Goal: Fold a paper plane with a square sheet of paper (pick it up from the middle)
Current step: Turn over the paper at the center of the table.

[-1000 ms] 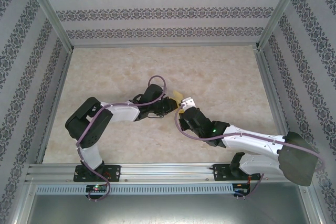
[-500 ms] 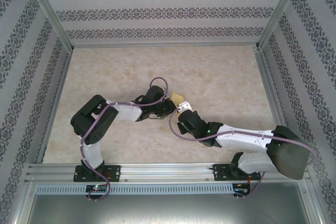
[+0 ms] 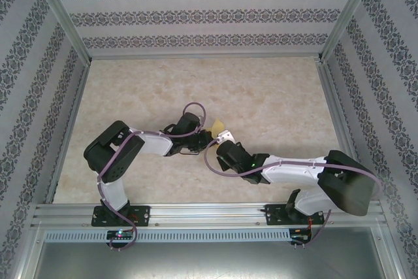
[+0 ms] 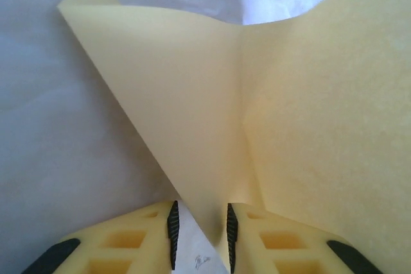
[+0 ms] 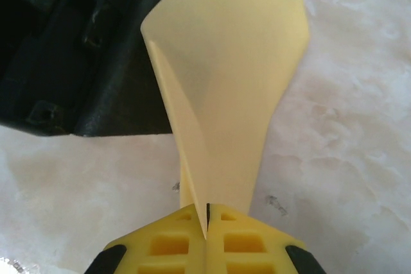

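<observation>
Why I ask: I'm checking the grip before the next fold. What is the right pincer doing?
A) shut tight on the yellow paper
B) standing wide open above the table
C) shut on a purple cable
A: in the right wrist view the right pincer has its jaws pressed together, with the yellow paper pinched between them.

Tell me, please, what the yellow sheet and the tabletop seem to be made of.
The yellow sheet looks like thin matte paper: it holds sharp creases and curls at its free edge. The tabletop is pale and marble-veined, perhaps laminate or stone; which one cannot be told.
</observation>
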Robot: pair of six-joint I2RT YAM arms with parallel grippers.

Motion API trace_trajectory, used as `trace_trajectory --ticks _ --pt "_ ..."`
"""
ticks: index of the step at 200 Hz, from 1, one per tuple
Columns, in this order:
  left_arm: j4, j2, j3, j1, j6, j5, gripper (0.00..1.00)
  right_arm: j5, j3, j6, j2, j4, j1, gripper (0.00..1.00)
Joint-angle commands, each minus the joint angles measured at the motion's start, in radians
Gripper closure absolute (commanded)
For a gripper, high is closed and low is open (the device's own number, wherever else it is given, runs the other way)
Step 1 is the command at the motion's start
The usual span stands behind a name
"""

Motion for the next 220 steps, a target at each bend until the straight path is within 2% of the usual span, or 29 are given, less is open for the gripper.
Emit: trace_trajectory --ticks 1,61,95,132,184,220 --pt "-0.057 -0.063 -0.019 0.011 0.052 -0.019 0.65 0.014 -0.003 0.018 0.031 0.029 0.026 1.00" --pt "-0.314 -0.232 0.002 0.020 0.173 -0.103 0.57 0.017 -0.002 0.011 0.087 0.042 0.050 1.00" --pt "-0.404 -0.301 0.020 0.029 0.224 -0.129 0.51 0.006 -0.004 0.007 0.102 0.071 0.058 1.00" --pt "-0.501 -0.303 0.072 0.031 0.285 -0.132 0.45 -0.024 -0.018 0.034 0.117 0.104 0.056 1.00" --pt "-0.628 -0.254 0.186 0.031 0.404 -0.138 0.44 -0.098 -0.077 0.109 0.095 0.186 0.029 1.00" --pt "-0.649 -0.196 0.249 0.031 0.447 -0.094 0.44 -0.176 -0.122 0.148 0.063 0.232 -0.020 1.00"
